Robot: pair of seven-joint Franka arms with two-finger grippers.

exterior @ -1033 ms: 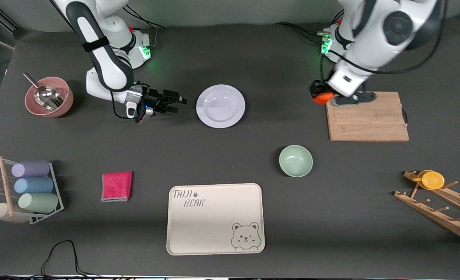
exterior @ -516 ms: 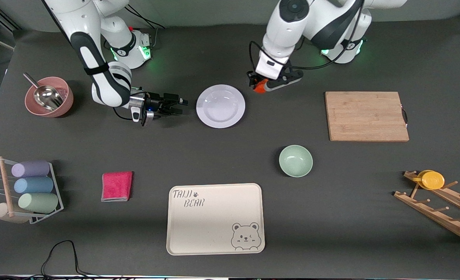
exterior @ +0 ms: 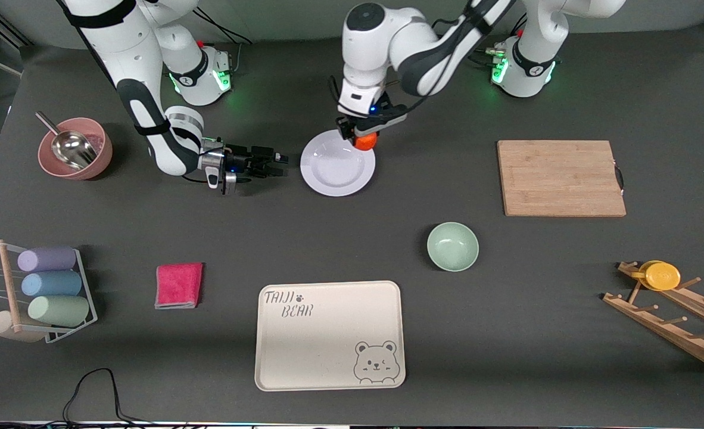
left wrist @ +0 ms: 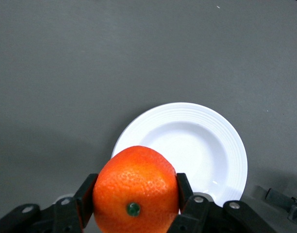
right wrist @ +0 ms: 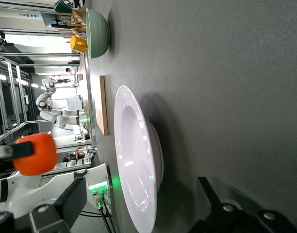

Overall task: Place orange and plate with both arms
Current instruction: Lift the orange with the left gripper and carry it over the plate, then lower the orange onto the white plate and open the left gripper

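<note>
Wooden cutting board, toward the left arm's end of the table. Mint-green bowl, nearer the camera. Cream bear tray, nearest the camera. Pink cloth, folded, beside the tray. Pink bowl holding metal scoop. Wire rack of pastel cups. Wooden peg rack bearing yellow mug.

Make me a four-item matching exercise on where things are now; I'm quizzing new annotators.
Things:
1. orange
2. plate
3. metal scoop
4. yellow mug

Places:
A. in the pink bowl
B. on the wooden rack
C. held in the left tool
D. on the table beside the right tool

Pairs: 1-C, 2-D, 3-A, 4-B
</note>
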